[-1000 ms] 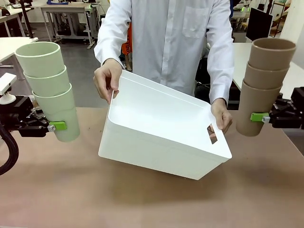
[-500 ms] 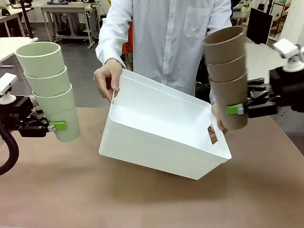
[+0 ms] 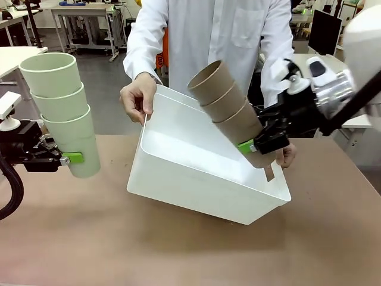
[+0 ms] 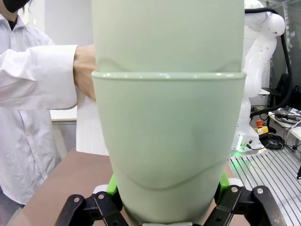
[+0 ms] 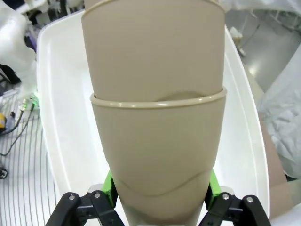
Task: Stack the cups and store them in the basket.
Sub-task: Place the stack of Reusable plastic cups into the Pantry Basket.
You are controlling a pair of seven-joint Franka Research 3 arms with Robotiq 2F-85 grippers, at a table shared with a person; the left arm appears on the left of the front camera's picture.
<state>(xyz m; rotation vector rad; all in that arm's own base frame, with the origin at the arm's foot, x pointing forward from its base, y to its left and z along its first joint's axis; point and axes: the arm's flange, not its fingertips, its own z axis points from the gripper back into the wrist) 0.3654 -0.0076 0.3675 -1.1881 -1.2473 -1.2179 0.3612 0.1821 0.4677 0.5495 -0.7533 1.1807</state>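
front view: fixed, robot's side, mid-range, faces across brown table [image 3: 71,238] toward white-shirted person [image 3: 214,47]. wrist views: very close behind pale mint green tumbler stack [image 4: 169,141], tan-brown tumbler stack [image 5: 155,141]. right wrist, front share large white plastic basket [image 3: 196,185].

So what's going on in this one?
A person holds the basket by both ends, tipped toward the robot. The right claw grips a stack of three tan cups, tilted above the basket's opening. The left claw holds a stack of three green cups upright, off to the side. As far as the basket's inside shows, no cup is in it yet.
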